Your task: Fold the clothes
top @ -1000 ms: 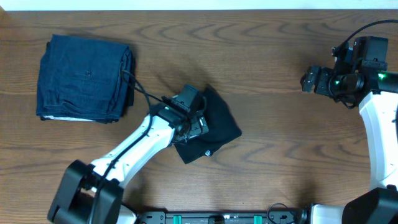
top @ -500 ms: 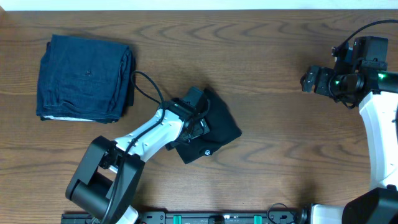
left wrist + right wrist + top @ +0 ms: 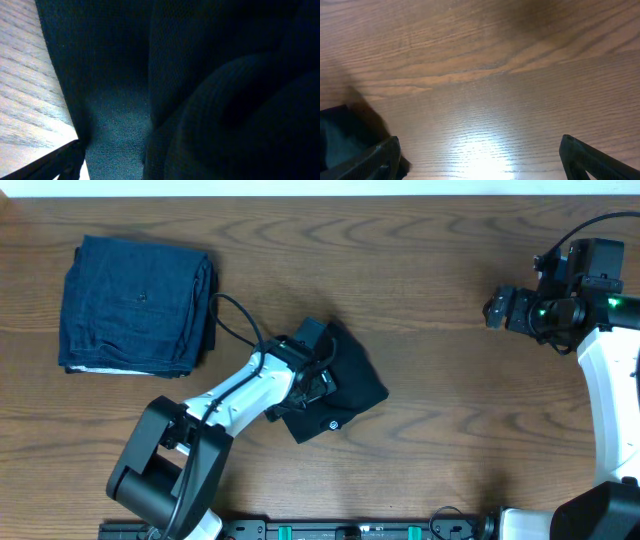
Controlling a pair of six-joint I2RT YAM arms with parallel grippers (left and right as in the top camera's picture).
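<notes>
The black T-shirt [image 3: 358, 383] lies folded into a small bundle at the table's middle, its small white logo [image 3: 334, 421] showing near the front corner. My left gripper [image 3: 318, 376] is down on the shirt's left part. In the left wrist view black fabric [image 3: 200, 85] fills nearly the whole frame. One finger [image 3: 67, 162] shows wide at the lower left, the other is lost in the dark cloth, and the jaws look open. My right gripper [image 3: 495, 310] hangs open and empty over bare wood at the far right [image 3: 480, 160].
A folded dark blue denim-like garment [image 3: 135, 305] lies at the back left. The left arm's cable loops between it and the shirt. The wooden table [image 3: 450, 410] is bare between the shirt and the right arm.
The left arm's lower links have swung in toward the shirt and the gripper lowered slightly over it. The shirt and the right arm have not moved.
</notes>
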